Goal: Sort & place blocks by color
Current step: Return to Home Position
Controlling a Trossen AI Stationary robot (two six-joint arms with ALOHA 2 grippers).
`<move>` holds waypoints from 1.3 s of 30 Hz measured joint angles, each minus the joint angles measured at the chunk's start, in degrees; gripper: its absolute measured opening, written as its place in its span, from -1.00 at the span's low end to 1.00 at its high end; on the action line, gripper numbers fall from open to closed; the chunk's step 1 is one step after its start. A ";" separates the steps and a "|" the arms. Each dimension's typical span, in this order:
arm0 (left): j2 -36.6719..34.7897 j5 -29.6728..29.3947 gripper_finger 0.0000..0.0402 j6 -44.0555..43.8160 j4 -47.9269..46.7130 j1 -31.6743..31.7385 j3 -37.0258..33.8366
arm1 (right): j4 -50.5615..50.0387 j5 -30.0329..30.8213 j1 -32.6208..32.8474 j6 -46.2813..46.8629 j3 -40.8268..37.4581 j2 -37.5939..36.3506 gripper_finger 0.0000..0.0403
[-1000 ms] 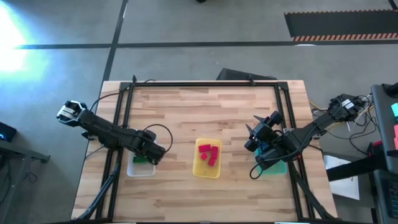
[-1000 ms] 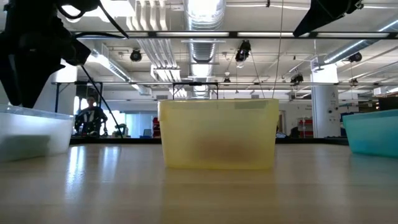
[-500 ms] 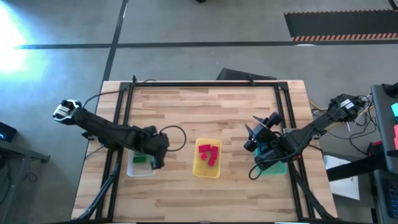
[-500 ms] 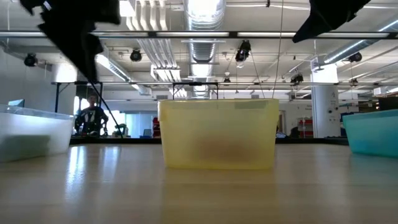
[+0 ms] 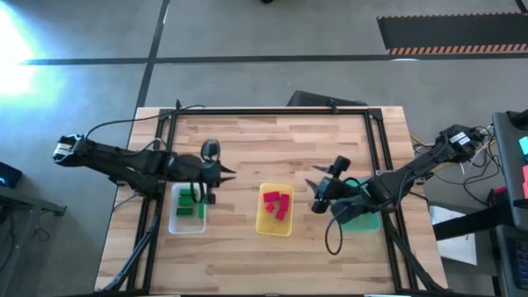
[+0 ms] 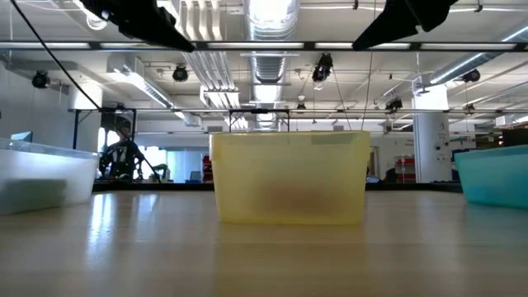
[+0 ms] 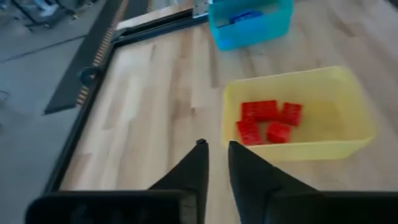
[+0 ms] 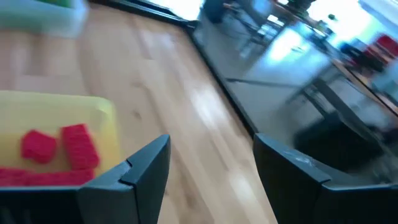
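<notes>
Red blocks lie in the yellow tray at the table's middle, and also show as red blocks in the left wrist view. Green blocks lie in the clear tray to its left. Blue blocks lie in the teal tray on the right. My left gripper hangs above the table beyond the clear tray, pointing right; its fingers are shut with nothing between them. My right gripper hangs open between the yellow and teal trays, pointing left.
A black frame runs along the table's far, left and right sides. The teal tray lies mostly under my right arm. Bare wood lies at the far half and along the near edge. A person sits far behind the table.
My left gripper has risen out of the clear tray, gone toward the far and right edges and turned level, pointing right; the green blocks now show uncovered. My right gripper has shifted left toward the yellow tray.
</notes>
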 joint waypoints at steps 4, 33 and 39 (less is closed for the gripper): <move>-3.28 1.60 -0.93 2.68 2.98 3.73 -4.59 | 11.14 -9.24 -3.63 -14.31 -2.56 -0.32 0.09; -33.29 4.37 -0.98 -2.17 13.80 7.30 -29.27 | 33.23 -45.97 -28.72 -30.65 -39.13 -49.10 0.09; -42.11 4.37 -0.98 -2.19 13.79 7.30 -32.43 | 28.51 -45.60 -28.72 -30.58 -41.67 -60.88 0.09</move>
